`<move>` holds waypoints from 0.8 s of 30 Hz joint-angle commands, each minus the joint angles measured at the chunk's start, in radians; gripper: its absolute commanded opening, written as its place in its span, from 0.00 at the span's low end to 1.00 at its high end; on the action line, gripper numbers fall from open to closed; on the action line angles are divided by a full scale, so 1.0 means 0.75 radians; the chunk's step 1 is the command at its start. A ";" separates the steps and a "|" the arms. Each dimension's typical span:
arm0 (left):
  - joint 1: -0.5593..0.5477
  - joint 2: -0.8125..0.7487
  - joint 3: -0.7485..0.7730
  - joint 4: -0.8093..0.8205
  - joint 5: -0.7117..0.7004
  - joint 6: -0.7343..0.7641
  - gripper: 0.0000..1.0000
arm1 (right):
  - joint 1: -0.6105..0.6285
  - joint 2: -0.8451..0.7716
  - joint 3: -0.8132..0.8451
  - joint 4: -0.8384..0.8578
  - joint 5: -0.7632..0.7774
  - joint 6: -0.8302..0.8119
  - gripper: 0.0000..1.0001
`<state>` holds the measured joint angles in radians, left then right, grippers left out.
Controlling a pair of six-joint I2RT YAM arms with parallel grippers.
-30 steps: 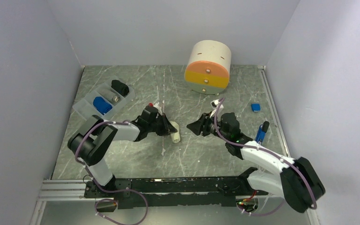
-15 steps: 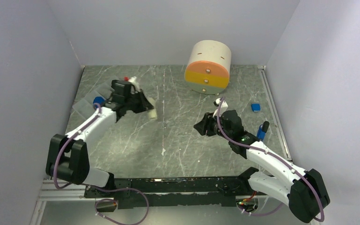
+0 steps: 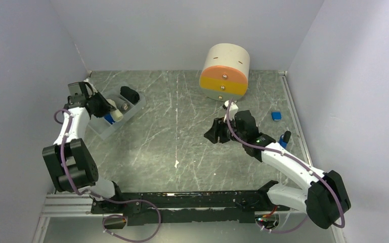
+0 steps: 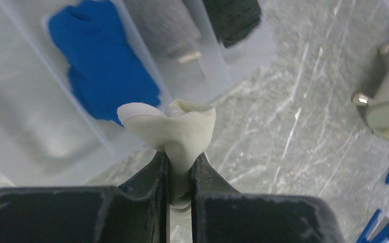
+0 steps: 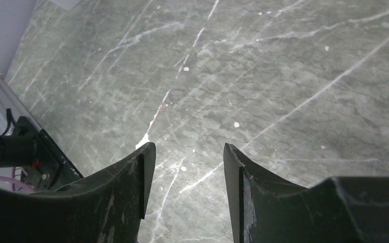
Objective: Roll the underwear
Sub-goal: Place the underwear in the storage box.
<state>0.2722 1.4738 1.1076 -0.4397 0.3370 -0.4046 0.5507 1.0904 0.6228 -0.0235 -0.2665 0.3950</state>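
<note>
The pale cream underwear is a tight roll pinched between the fingers of my left gripper, which is shut on it. In the top view the left gripper holds this cream roll over the clear divided tray at the back left. The royal blue underwear lies bunched in one tray compartment, also seen from above as the blue underwear. My right gripper is open over bare table with nothing between its fingers, and the right gripper sits right of the table's middle.
A black rolled bundle fills the tray's far compartment. A round cream, orange and yellow drawer unit stands at the back. A small blue block and a blue stick-like object lie near the right wall.
My left arm has carried the cream roll from the middle of the table to the tray at the back left. The right gripper has opened wider and shifted slightly.
</note>
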 commanded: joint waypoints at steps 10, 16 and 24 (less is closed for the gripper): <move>0.241 0.274 0.259 -0.068 0.054 0.105 0.05 | -0.018 0.020 0.065 -0.004 -0.121 -0.042 0.57; 0.308 0.298 0.270 -0.099 0.069 0.152 0.05 | -0.028 0.054 0.065 -0.002 -0.134 -0.057 0.57; 0.344 0.357 0.197 -0.086 0.103 0.212 0.05 | -0.033 0.097 0.081 0.014 -0.171 -0.057 0.57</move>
<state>0.5262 1.7023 1.2640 -0.4995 0.3683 -0.3054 0.5316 1.1553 0.6582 -0.0380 -0.3637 0.3687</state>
